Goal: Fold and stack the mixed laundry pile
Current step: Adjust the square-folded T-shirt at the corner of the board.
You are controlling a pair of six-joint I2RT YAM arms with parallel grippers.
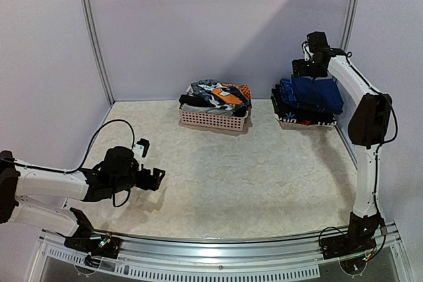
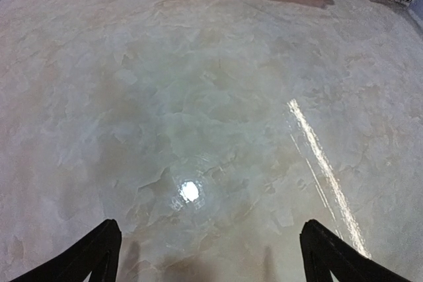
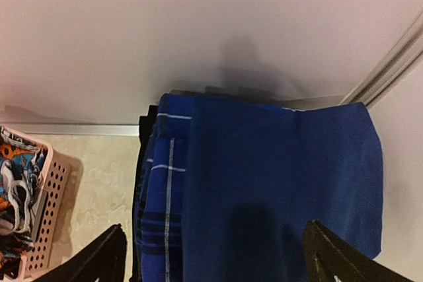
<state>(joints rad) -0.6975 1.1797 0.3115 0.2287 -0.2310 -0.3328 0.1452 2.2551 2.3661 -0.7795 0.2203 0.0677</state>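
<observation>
Looking on from behind the arms, I am seeing a job sitting partway done: a folded stack [image 1: 309, 100], plain blue on top with blue plaid and black layers under it, is lying at the table's two o'clock corner. The mixed laundry pile [image 1: 217, 95] is lying heaped and unfolded in the pink basket [image 1: 213, 121] at twelve o'clock, an orange-blue-black-white piece uppermost. I am judging that several garments are waiting to be folded.

The right gripper [image 3: 213, 226] is hanging over the stack with its jaws spread wide and nothing between them. The left gripper [image 2: 210, 224] is hovering low over the bare table [image 1: 264, 183] at eight o'clock, likewise gaping and empty.

Open room is lying across the table's middle. The tight spot is the stack's corner, where the back wall [image 1: 218, 24] and the side wall [image 1: 396, 44] are closing in at its twelve and three o'clock. The basket is standing near the stack at its nine o'clock, not touching it
</observation>
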